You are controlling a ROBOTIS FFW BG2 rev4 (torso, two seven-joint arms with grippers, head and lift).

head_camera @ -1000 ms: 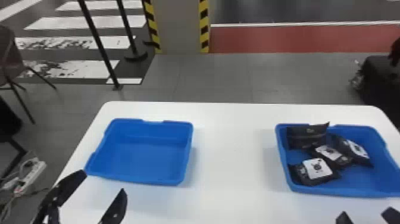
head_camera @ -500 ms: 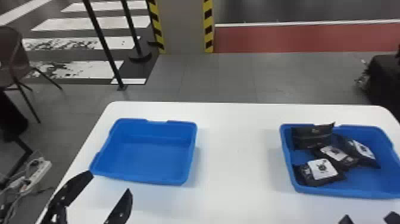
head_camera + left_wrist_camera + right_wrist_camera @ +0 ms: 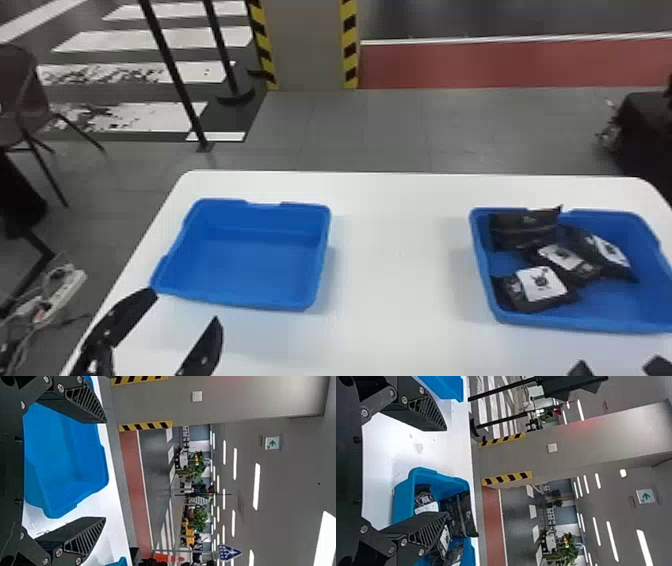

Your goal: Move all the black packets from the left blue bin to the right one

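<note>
Lying in right bin (image 3: 600, 326), four black packets (image 3: 542, 286)

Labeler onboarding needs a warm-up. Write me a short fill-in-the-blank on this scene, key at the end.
The left blue bin is ____.
In the right blue bin, ____ black packets show.
The left gripper and right gripper are both ____, not shut.
The table top is ____ in colour.

Missing words: empty; four; open; white.

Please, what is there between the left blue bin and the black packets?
White table, then the side wall of the right blue bin around the black packets, as the head view shows.
</note>
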